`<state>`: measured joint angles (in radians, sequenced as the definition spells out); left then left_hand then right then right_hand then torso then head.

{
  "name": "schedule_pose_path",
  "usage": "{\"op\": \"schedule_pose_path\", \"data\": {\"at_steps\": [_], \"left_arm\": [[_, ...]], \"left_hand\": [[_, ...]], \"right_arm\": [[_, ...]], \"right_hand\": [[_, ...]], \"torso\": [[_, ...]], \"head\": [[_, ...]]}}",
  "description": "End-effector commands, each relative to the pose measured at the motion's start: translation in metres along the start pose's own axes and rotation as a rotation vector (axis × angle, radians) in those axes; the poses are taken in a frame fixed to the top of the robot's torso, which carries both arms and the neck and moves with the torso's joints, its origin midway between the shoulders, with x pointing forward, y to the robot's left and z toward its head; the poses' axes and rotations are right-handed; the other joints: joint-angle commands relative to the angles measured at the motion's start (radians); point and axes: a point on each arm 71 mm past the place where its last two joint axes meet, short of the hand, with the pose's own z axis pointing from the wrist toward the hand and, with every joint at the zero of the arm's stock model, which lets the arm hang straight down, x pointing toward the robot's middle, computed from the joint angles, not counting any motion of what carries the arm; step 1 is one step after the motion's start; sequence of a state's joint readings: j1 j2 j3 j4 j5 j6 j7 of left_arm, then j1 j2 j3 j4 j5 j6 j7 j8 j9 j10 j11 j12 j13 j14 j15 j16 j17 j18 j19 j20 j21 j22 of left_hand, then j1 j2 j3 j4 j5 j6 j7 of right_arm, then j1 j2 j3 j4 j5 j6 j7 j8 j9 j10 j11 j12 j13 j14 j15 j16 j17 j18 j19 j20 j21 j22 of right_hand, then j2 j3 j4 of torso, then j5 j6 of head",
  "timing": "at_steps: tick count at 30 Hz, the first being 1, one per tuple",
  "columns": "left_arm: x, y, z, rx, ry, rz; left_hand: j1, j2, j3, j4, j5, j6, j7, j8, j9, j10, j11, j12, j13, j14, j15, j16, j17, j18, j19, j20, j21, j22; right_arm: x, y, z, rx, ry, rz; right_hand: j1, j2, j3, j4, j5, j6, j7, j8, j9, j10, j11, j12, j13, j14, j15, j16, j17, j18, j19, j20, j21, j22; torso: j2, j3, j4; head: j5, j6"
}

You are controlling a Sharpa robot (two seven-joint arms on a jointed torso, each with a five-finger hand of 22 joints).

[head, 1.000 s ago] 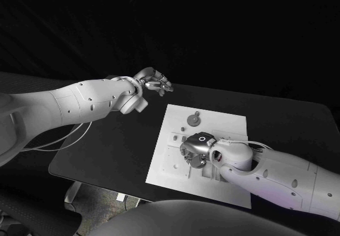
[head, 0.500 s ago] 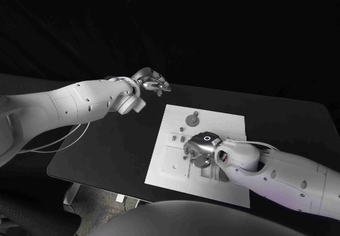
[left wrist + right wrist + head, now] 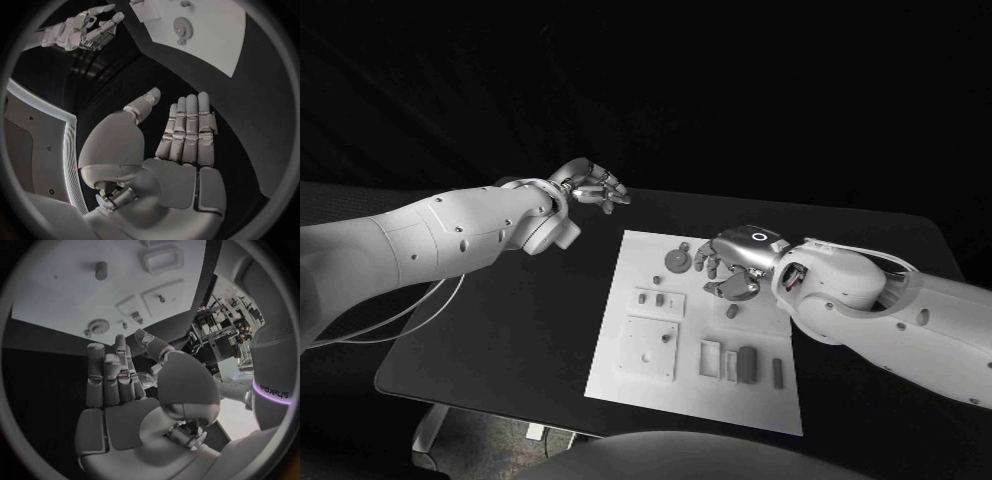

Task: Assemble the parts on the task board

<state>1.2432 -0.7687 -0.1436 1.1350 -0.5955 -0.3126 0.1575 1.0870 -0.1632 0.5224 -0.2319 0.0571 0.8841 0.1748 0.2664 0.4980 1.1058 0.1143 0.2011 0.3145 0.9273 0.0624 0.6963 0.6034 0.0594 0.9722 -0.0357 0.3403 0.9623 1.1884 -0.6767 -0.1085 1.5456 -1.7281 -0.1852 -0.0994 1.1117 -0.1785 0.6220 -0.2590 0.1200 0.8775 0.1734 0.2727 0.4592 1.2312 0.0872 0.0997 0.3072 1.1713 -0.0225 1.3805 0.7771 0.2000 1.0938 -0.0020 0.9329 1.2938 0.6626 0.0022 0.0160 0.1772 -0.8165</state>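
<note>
You are looking at a black worktop with the white task board lying flat on it. The board sits below the right hand, whose fingers hang over its far part, and it lies well to the inner side of the left hand, which hovers over bare worktop past the board's far corner. Small grey parts rest on the board, on the body side of the right hand.

White task board flat mid-table, small grey parts scattered on it, round gear near far edge
</note>
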Motion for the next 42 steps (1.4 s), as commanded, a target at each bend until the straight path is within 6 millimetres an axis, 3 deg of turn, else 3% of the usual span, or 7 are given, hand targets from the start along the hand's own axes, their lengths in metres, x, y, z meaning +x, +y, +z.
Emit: {"op": "schedule_pose_path", "data": {"at_steps": [1,8,14,24,30,37,42], "left_arm": [[0.001,-0.002,0.000,0.015,0.007,-0.010],[0.001,-0.002,0.000,0.014,0.010,-0.011],[0.001,-0.002,0.000,0.013,0.014,-0.011],[0.000,-0.001,0.000,0.011,0.014,-0.011],[-0.001,0.000,-0.001,0.007,0.012,-0.010],[-0.002,0.000,-0.001,0.005,0.010,-0.010],[-0.003,0.001,-0.001,0.000,0.007,-0.009]], "left_hand": [[0.010,-0.001,-0.002,-0.001,-0.001,-0.010,0.000,0.007,-0.002,0.000,0.004,-0.004,-0.002,0.003,0.004,-0.005,0.001,0.014,0.001,0.003,-0.006,0.001],[0.009,-0.001,-0.002,0.000,-0.001,-0.010,0.000,0.007,-0.002,-0.001,0.005,-0.005,-0.002,0.003,0.005,-0.005,0.002,0.014,0.001,0.003,-0.006,0.002],[0.007,-0.003,-0.004,0.001,-0.001,-0.010,0.000,0.007,-0.002,-0.002,0.006,-0.007,-0.002,0.002,0.005,-0.006,0.003,0.014,0.000,0.003,-0.007,0.002],[0.008,-0.003,-0.004,0.001,-0.001,-0.010,0.000,0.008,-0.003,-0.002,0.006,-0.008,-0.003,0.002,0.005,-0.007,0.004,0.014,0.000,0.003,-0.007,0.002],[0.008,-0.002,-0.003,0.002,-0.001,-0.010,0.000,0.008,-0.003,-0.002,0.006,-0.008,-0.003,0.002,0.005,-0.007,0.005,0.014,0.000,0.003,-0.007,0.003],[0.008,-0.001,-0.003,0.003,-0.001,-0.009,0.000,0.008,-0.003,-0.002,0.006,-0.009,-0.003,0.003,0.005,-0.007,0.005,0.014,0.001,0.003,-0.007,0.003],[0.007,0.001,-0.003,0.004,-0.001,-0.009,0.000,0.009,-0.003,-0.002,0.007,-0.009,-0.003,0.004,0.005,-0.007,0.006,0.015,0.002,0.003,-0.007,0.003]], "right_arm": [[0.001,-0.010,-0.006,0.038,0.048,0.011],[0.007,-0.027,-0.014,0.091,0.104,-0.003],[0.021,-0.030,-0.021,0.102,0.169,0.002],[0.045,-0.029,-0.021,0.100,0.196,-0.001],[0.055,-0.028,-0.022,0.089,0.184,-0.011],[0.060,-0.027,-0.021,0.081,0.158,-0.034],[0.064,-0.027,-0.021,0.074,0.132,-0.033]], "right_hand": [[-0.010,-0.009,-0.018,0.002,0.009,-0.009,-0.006,0.001,0.001,-0.020,0.006,-0.011,0.000,-0.002,0.007,0.004,0.001,0.062,-0.005,-0.001,0.000,0.002],[-0.050,-0.019,-0.076,0.005,0.007,-0.042,-0.029,-0.009,-0.001,-0.078,0.029,-0.034,-0.009,-0.039,0.029,0.001,0.006,0.062,-0.032,0.009,-0.011,0.005],[-0.079,-0.034,-0.118,0.018,0.010,-0.090,-0.049,-0.024,-0.008,-0.123,0.044,-0.034,-0.016,-0.069,0.043,0.005,0.010,0.062,-0.055,0.018,-0.021,0.008],[-0.074,-0.061,-0.108,0.057,0.006,-0.148,-0.080,-0.034,-0.012,-0.209,0.071,-0.035,-0.041,-0.100,0.069,0.006,0.008,0.062,-0.073,0.026,-0.033,0.007],[-0.045,-0.070,-0.089,0.069,0.012,-0.109,-0.051,0.000,0.005,-0.270,0.083,-0.037,-0.070,-0.106,0.081,0.009,0.002,0.062,-0.078,0.027,-0.038,0.006],[0.024,0.003,-0.097,-0.004,0.002,-0.072,-0.034,0.025,0.008,-0.222,0.057,-0.016,-0.085,-0.080,0.055,0.012,-0.013,0.062,-0.065,0.025,-0.032,0.009],[0.048,0.023,-0.070,-0.021,0.001,-0.019,-0.022,0.046,0.007,-0.190,0.044,-0.006,-0.093,-0.064,0.043,0.010,-0.021,0.062,-0.055,0.025,-0.030,0.008]], "torso": [[0.001,0.0006,0.0005],[0.002,0.0024,-0.0005],[0.001,0.0010,0.0002],[0.002,0.0005,0.0033],[0.001,-0.0009,0.0032],[0.001,-0.0012,0.0025],[0.001,-0.0008,0.0029]], "head": [[-0.011,0.012],[-0.017,0.018],[-0.022,0.020],[-0.024,0.016],[-0.023,0.014],[-0.023,0.011],[-0.024,0.008]]}}
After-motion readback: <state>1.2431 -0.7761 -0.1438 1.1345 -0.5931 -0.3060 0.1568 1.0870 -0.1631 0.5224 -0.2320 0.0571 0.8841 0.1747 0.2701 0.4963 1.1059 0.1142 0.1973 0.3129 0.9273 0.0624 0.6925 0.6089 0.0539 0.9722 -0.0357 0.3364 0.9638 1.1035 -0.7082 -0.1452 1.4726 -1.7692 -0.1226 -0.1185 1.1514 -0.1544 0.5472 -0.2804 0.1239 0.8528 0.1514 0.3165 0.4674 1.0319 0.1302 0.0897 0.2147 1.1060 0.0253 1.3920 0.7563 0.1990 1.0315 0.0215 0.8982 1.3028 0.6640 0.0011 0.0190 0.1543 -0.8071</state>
